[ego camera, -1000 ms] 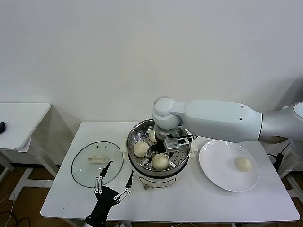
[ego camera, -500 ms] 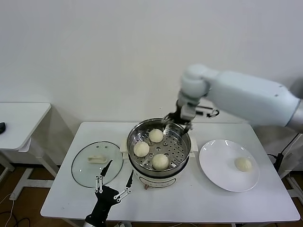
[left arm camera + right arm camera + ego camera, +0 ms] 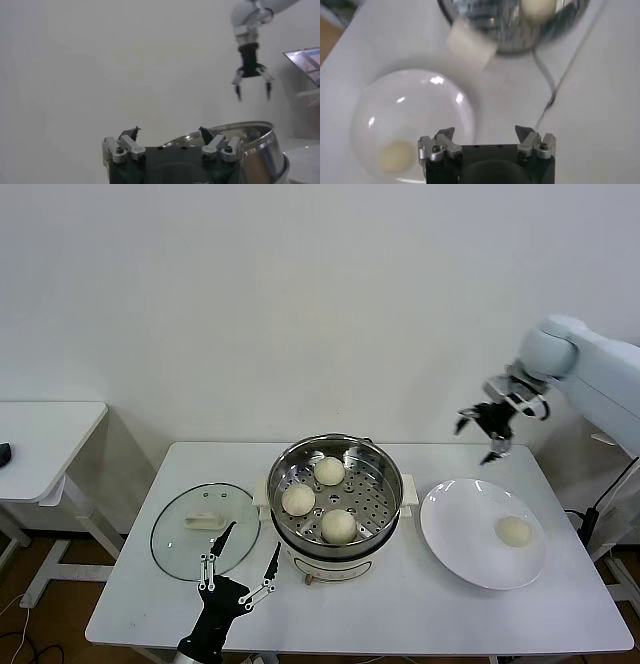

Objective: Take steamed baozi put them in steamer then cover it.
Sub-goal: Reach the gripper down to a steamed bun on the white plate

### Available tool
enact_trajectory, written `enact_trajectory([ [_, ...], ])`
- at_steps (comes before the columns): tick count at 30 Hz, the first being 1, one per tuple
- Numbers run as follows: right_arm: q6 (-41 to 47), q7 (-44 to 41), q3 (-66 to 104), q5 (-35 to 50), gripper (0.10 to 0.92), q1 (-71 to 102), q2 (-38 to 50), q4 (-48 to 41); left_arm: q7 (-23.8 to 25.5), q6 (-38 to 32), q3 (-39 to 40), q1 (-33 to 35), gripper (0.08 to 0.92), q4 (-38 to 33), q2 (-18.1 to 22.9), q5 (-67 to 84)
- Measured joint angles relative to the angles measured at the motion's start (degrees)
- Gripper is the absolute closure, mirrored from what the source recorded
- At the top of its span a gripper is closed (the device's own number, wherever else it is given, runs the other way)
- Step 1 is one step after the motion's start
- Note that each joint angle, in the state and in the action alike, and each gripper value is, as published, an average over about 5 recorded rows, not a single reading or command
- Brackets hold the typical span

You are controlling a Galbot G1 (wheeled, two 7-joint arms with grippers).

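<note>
In the head view, three steamed baozi (image 3: 329, 470) are seen in the steamer (image 3: 336, 496) and one on the plate (image 3: 483, 533), below the wide-open, empty right gripper (image 3: 488, 427). The left gripper (image 3: 240, 568), open and empty, is parked beside the cover (image 3: 204, 530). In the right wrist view, that last bun (image 3: 394, 154) is seen to the left of the spread jaws

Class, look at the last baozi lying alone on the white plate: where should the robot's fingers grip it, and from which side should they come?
Grip the baozi across its round sides, coming straight down from above. It sits low on the flat plate with nothing beside it, so the open right gripper likely has room to straddle it.
</note>
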State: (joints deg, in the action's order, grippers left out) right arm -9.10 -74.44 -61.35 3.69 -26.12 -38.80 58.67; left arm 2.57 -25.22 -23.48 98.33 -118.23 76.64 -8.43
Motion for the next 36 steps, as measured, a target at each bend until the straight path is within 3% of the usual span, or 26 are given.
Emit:
enact_trajectory([
  [17, 3.1, 4.3, 11.4, -4.8, 0.203, 18.7, 3.3, -8.8, 0.0, 0.1, -0.3, 0.5, 0.177, 0.0, 0.5, -0.2],
  [36, 4.4, 6.1, 14.1, -4.4, 0.203, 24.5, 0.2, -13.4, 0.0, -0.1, -0.6, 0.7, 0.177, 0.6, 0.9, -0.3],
])
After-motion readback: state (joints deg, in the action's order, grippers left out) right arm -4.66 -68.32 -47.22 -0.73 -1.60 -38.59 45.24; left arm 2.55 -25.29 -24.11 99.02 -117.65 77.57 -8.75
